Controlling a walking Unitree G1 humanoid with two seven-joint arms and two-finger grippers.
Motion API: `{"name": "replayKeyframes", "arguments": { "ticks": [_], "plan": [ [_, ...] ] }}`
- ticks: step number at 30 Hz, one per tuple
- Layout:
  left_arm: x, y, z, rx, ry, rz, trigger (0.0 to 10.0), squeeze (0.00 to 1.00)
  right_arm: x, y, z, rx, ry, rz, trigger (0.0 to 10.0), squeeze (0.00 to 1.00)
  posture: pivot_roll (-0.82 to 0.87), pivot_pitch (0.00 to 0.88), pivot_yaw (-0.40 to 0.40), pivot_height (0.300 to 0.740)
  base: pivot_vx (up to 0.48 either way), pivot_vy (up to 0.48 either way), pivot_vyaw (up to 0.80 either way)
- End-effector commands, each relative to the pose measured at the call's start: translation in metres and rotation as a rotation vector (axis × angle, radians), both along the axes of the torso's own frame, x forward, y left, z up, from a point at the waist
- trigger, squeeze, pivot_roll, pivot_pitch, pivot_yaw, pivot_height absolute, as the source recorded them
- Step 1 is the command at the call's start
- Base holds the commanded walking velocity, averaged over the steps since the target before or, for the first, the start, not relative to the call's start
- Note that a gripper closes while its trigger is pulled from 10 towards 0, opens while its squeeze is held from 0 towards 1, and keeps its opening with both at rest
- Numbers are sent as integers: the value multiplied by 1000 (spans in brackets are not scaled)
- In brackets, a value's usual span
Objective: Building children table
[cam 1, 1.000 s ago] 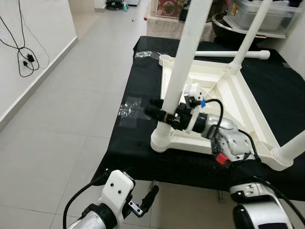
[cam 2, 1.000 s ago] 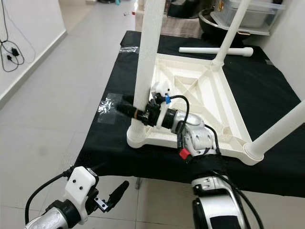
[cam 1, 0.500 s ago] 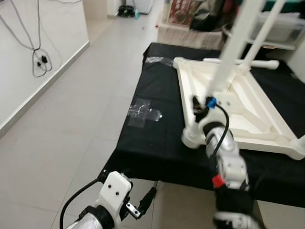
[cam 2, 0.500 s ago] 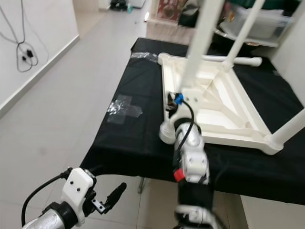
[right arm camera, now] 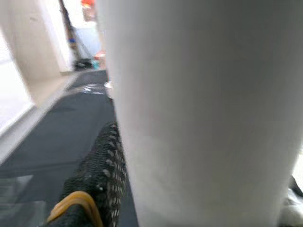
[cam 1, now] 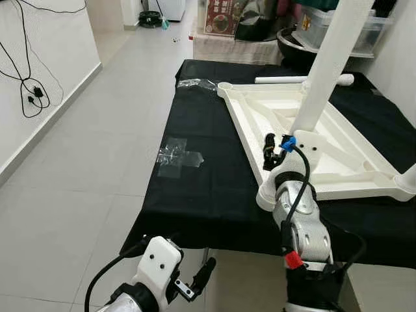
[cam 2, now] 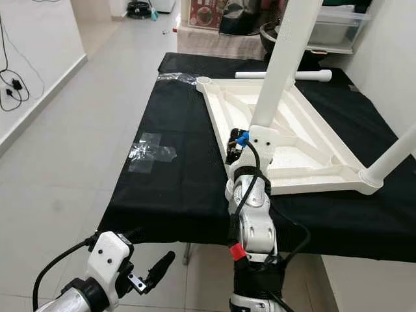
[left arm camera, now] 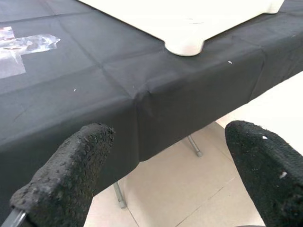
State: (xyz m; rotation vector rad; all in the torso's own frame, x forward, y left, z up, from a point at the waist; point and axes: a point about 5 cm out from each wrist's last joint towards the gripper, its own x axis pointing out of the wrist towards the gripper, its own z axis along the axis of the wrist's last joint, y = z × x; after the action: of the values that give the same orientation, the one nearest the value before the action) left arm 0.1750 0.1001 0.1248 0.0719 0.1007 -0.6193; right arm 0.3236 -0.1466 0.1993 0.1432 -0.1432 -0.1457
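Upturned white tabletop (cam 1: 338, 140) lies underside up on the black cloth (cam 1: 208, 188), which covers a low stand, one corner socket near the cloth's front edge. A white leg (cam 1: 325, 71) stands in that corner; right gripper (cam 1: 270, 151) is against the leg's base, and the wrist view shows one black finger (right arm camera: 102, 175) pressed along the leg, so I judge it clamped on the leg, though the second finger is hidden. A second leg rises from the tabletop's right corner (cam 2: 390, 156); a loose leg (cam 1: 286, 80) lies on the cloth beyond the tabletop's far edge. Left gripper (left arm camera: 165, 175) is held idle just in front of the cloth's front edge, fingers spread wide, nothing between them. Risks, as I read it: the leg may not be fully seated, and a sideways pull from the arm could tip it out of the socket or drag the whole tabletop toward the cloth's edge, since the cloth looks smooth. Crumpled clear tape (cam 1: 179, 156) lies on the cloth left of the tabletop, more clear plastic (cam 1: 195, 83) near its far corner. Pale tiled floor (cam 1: 84, 162); a white wall with dangling black cables (cam 1: 29, 91) well left of the cloth; storage bins and clutter (cam 1: 338, 26) beyond its far end.
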Motion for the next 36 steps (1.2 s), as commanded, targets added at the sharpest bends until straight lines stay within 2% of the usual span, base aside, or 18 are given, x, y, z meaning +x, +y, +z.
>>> {"name": "replayKeyframes", "arguments": {
  "ticks": [1, 6, 8, 9, 11, 13, 16, 17, 18, 20, 22, 23, 24, 30, 31, 33, 35, 36],
  "plan": [
    [0, -1, -3, -10, 16, -5, 10000, 0, 7, -10, 5, 26, -33, 30, 10000, 0, 125, 91, -106, 740, 0, 0, 0],
    [0, -1, -3, -10, 15, -4, 10000, 0, 12, -20, 14, 22, -67, 74, 10000, 0, 121, 91, -108, 740, 0, 0, 0],
    [0, -2, -3, -11, 15, -4, 10000, 0, 20, -24, 25, 40, -111, 238, 10000, 0, 122, 92, -108, 740, 0, 0, 0],
    [0, -2, -3, -11, 15, -4, 10000, 0, 20, -24, 25, 40, -111, 238, 10000, 0, 122, 92, -108, 740, 0, 0, 0],
    [0, -2, -3, -10, 13, -4, 10000, 0, 25, -26, 39, -27, -148, 462, 10000, 0, 132, 94, -112, 740, 0, 0, 0],
    [0, -2, -3, -10, 13, -4, 10000, 0, 25, -26, 39, -27, -148, 462, 10000, 0, 132, 94, -112, 740, 0, 0, 0],
    [0, -2, -2, -9, 11, -3, 10000, 0, 27, -25, 45, -39, -160, 614, 10000, 0, 131, 93, -111, 740, 0, 0, 0],
    [0, -2, -2, -9, 11, -3, 10000, 0, 23, -18, 44, -34, -141, 781, 10000, 0, 130, 95, -113, 740, 0, 0, 0],
    [0, -2, -2, -9, 11, -3, 10000, 0, 23, -18, 44, -34, -141, 781, 10000, 0, 130, 95, -113, 740, 0, 0, 0],
    [-1, -1, -2, -8, 11, -3, 10000, 0, 8, -1, 32, -77, -58, 1173, 10000, 0, 138, 97, -111, 740, 0, 0, 0],
    [-1, -1, -2, -8, 11, -3, 10000, 0, 8, -1, 32, -77, -58, 1173, 10000, 0, 138, 97, -111, 740, 0, 0, 0],
    [-1, -1, -2, -8, 11, -3, 10000, 0, -2, 6, 24, -106, -15, 1351, 10000, 0, 142, 97, -113, 740, 0, 0, 0],
    [-1, -1, -2, -7, 11, -2, 10000, 0, -6, 12, 17, -148, 26, 1446, 10000, 0, 145, 98, -115, 740, 0, 0, 0],
    [-2, -1, -1, -5, 10, -1, 10000, 0, 1, 22, 7, -210, 79, 1519, 10000, 0, 146, 100, -113, 740, 0, 0, 0],
    [-2, -1, -1, -5, 11, -1, 10000, 0, 7, 24, 7, -224, 65, 1474, 0, 0, 148, 99, -114, 740, 0, 0, 0],
    [-2, -1, -1, -5, 11, -1, 10000, 0, 12, 25, 8, -225, 52, 1427, 0, 0, 148, 99, -114, 740, 0, 0, 0],
    [-3, -1, -2, -5, 12, 0, 10000, 0, 21, 23, 10, -230, 22, 1282, 0, 0, 148, 98, -114, 740, 0, 0, 0],
    [-3, -1, -2, -5, 12, 0, 10000, 0, 21, 23, 10, -230, 22, 1282, 0, 0, 148, 98, -114, 740, 0, 0, 0]
  ]
}}
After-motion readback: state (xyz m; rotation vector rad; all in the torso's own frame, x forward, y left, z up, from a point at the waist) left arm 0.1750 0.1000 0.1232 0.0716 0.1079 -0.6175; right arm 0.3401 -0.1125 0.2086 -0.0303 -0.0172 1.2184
